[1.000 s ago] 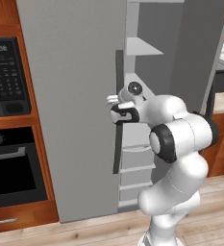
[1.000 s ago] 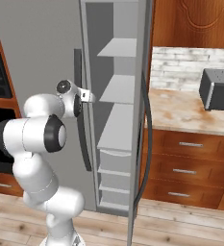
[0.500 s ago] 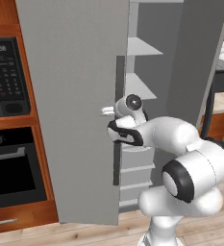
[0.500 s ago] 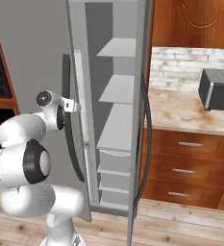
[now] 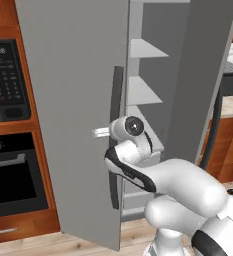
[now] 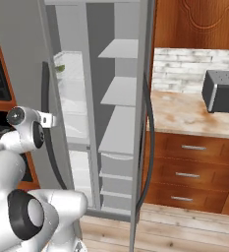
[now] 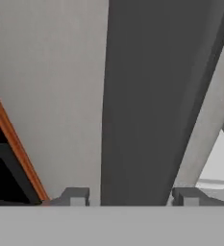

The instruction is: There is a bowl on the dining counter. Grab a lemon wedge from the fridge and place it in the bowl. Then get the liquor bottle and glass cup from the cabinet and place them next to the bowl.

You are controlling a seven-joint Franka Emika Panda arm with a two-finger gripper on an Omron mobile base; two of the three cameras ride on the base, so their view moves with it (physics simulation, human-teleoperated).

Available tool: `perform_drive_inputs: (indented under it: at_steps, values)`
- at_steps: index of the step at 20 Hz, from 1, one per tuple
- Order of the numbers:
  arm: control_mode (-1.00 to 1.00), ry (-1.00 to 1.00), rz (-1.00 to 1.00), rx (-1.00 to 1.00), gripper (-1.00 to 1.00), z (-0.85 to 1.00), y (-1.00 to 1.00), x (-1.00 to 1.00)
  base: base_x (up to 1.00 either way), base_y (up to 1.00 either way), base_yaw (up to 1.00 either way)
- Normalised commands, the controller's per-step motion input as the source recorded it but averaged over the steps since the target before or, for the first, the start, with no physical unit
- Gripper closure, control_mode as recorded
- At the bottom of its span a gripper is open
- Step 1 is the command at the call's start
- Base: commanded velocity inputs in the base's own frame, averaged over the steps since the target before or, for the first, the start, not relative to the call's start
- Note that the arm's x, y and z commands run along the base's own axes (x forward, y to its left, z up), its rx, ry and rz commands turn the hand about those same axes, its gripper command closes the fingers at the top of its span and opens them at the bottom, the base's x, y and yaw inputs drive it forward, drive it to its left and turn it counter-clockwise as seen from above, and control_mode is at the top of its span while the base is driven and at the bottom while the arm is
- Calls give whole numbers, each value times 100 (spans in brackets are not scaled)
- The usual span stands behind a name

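Step in hand, as judged: opening the fridge to reach the lemon wedge; fridge door [image 5: 78,115] stands partly swung out, shelves [image 6: 118,91] visible in the gap; gripper [image 7: 131,196] sits at the dark door handle [image 7: 147,96], fingertips [image 7: 75,196] either side of the bar with slack showing, so jaws stand parted round it and not clamped; a small green item [image 6: 60,68] shows inside the fridge, too small to identify; lemon wedge itself not made out; bowl, bottle and cup untouched. To do this well: clear the handle squarely before withdrawing; avoid nudging the door shut; door gap looks narrow, widen if reach demands.
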Motion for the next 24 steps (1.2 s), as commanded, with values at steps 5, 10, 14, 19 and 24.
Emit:
perform_drive_inputs:
  at_steps: [5, 10, 14, 19, 24]
  values:
    - [-100, 0, -4, 14, -100, 3, 47, -97, 0, 0, 0]
    - [-100, 0, -19, 22, -100, 27, -48, -99, 0, 0, 0]
    - [-100, 3, -6, 26, -100, 28, -88, -67, 0, 0, 0]
    - [-100, 16, 1, 32, -100, 12, -76, -17, 0, 0, 0]
    - [-100, 9, 9, 33, -100, -1, -56, 5, 0, 0, 0]
